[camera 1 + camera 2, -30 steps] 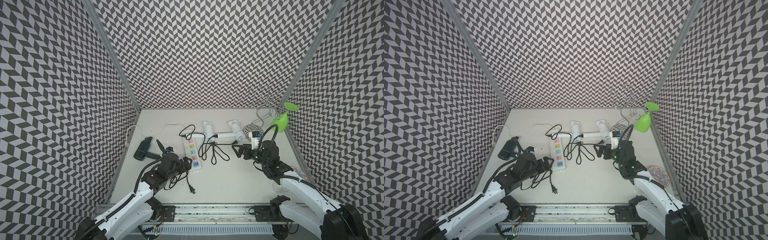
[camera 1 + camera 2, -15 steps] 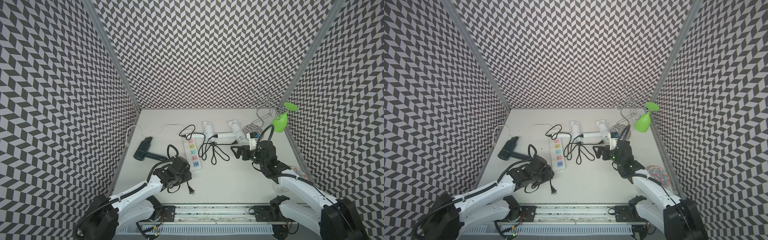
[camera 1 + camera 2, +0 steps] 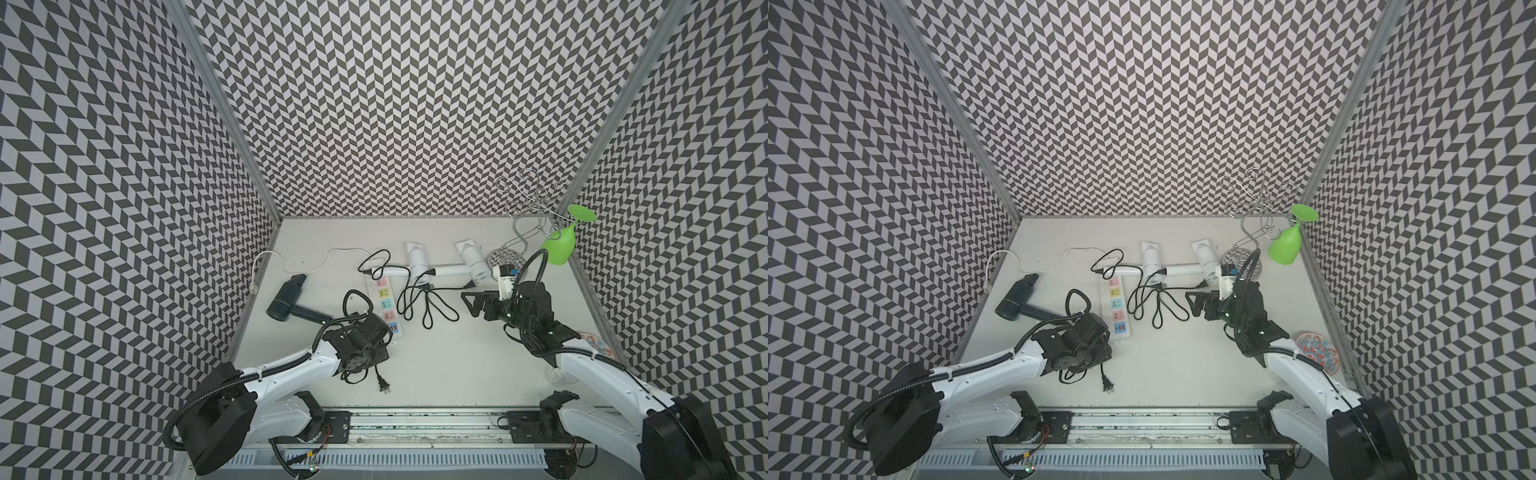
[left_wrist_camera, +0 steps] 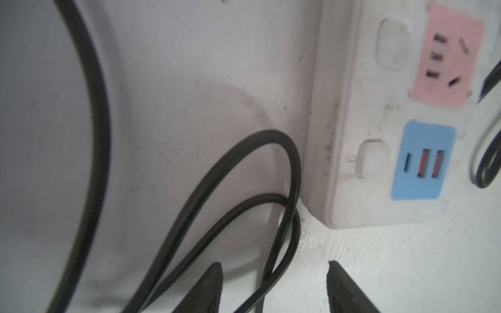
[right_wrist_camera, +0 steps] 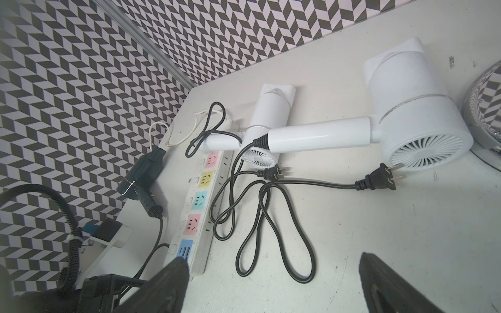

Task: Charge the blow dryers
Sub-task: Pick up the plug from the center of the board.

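The left gripper (image 4: pixel 273 273) stands spread. Two loops of thin black cord (image 4: pixel 294 168) run between its jaws unpinched, just beside the near end of the long white power strip with pastel sockets (image 4: pixel 349 173). That cord's black two-pin plug (image 3: pixel 384 385) lies on the table toward the robot's base, prongs pointing away from the strip and nearest the left arm. The left wrist view cuts it off. The black T-shaped plastic blow dryer (image 3: pixel 286 297) lies further left. The right gripper (image 5: pixel 271 260), wide apart and empty, faces two white plastic blow dryers (image 5: pixel 417 113).
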Action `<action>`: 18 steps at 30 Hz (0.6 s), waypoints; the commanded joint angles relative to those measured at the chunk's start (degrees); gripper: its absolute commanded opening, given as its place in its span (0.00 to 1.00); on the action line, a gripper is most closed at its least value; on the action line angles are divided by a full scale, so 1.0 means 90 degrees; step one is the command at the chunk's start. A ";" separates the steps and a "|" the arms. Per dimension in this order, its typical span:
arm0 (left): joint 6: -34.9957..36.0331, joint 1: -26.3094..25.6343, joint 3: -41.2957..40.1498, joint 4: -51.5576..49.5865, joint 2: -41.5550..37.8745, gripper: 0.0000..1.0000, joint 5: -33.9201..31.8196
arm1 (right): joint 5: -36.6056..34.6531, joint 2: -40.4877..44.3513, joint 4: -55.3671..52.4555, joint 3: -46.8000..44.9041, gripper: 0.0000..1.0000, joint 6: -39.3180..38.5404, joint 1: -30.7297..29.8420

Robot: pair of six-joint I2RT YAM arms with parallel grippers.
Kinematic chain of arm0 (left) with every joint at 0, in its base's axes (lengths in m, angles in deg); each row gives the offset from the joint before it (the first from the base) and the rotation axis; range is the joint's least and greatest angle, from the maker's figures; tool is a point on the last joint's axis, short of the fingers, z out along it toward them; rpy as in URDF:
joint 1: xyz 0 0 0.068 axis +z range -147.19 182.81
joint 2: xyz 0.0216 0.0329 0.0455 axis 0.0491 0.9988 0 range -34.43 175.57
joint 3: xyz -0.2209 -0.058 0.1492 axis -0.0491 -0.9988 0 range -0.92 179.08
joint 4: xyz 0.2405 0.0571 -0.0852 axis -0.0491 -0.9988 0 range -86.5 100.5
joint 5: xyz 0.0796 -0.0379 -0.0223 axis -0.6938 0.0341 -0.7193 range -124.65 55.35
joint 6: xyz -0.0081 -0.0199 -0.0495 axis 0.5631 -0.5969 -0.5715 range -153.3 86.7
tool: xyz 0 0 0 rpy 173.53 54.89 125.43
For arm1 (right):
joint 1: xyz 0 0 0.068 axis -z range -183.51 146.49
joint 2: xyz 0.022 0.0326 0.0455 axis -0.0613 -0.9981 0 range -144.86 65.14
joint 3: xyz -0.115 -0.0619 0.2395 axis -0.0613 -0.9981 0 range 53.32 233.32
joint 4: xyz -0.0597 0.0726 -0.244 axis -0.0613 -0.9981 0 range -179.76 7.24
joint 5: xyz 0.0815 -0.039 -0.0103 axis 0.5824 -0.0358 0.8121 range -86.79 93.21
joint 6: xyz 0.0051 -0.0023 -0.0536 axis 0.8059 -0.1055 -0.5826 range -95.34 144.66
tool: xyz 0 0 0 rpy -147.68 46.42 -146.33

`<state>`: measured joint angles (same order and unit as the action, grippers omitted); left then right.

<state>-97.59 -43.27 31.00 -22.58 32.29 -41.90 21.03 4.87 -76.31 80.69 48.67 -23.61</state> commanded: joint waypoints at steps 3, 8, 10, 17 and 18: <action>-0.0060 -0.0008 0.0823 -0.0924 -0.0440 0.72 -0.0854 | -0.0001 0.0017 0.0298 -0.0014 0.99 -0.0014 -0.0038; -0.0201 -0.0024 0.1175 -0.1434 -0.0644 0.78 -0.0467 | 0.0032 0.0024 0.0308 -0.0014 0.99 -0.0011 -0.0034; -0.0248 -0.0021 0.1304 -0.1756 -0.0594 0.79 -0.0355 | 0.0038 0.0027 0.0313 -0.0010 0.99 -0.0002 -0.0033; -0.0522 -0.0089 0.1240 -0.1921 -0.0378 0.74 0.0321 | 0.0138 0.0017 0.0347 -0.0024 0.99 0.0027 -0.0039; -0.0579 -0.0087 0.1021 -0.1697 -0.0417 0.72 0.0431 | 0.0149 -0.0001 0.0355 -0.0023 0.99 0.0032 -0.0034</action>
<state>-100.41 -43.45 42.49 -37.55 28.93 -40.72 21.60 4.87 -76.28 80.69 48.69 -23.63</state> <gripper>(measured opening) 0.732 0.993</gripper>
